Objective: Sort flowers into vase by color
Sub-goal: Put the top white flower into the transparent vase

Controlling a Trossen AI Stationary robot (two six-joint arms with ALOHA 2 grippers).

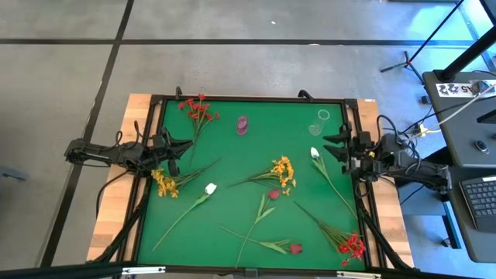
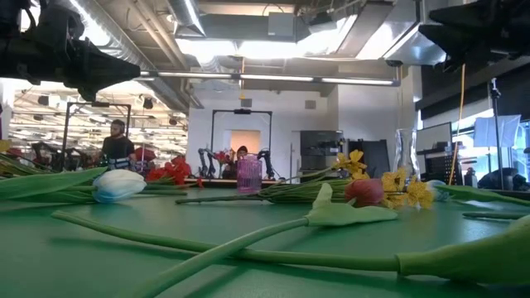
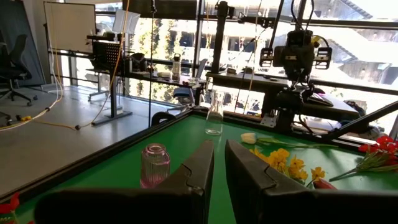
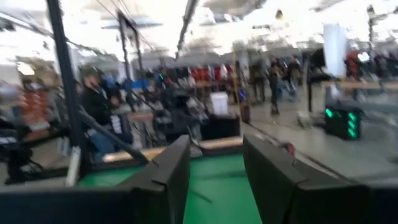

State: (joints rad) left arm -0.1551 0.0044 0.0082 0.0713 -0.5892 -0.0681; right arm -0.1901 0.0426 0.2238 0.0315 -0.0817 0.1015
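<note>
While every flower is lying loose on the green counter (image 1: 248,108), I'm hovering both arms at its edges. Left fingers (image 3: 217,171) are standing narrowly parted, empty; right fingers (image 4: 214,177) are spread wider, empty. Yellow cluster (image 1: 165,183) is lying just beside my left side; pink vase (image 1: 242,125) and clear vase (image 1: 323,116) are waiting at the far end. Best to be pinching low on the stem.

On the table (image 1: 232,139), two vases stand toward the upper edge of the high view: one (image 1: 242,125) near centre, the other (image 1: 323,116) upper right. Flowers (image 1: 275,174) lie across the middle and lower areas (one cluster (image 1: 198,108) upper left).
</note>
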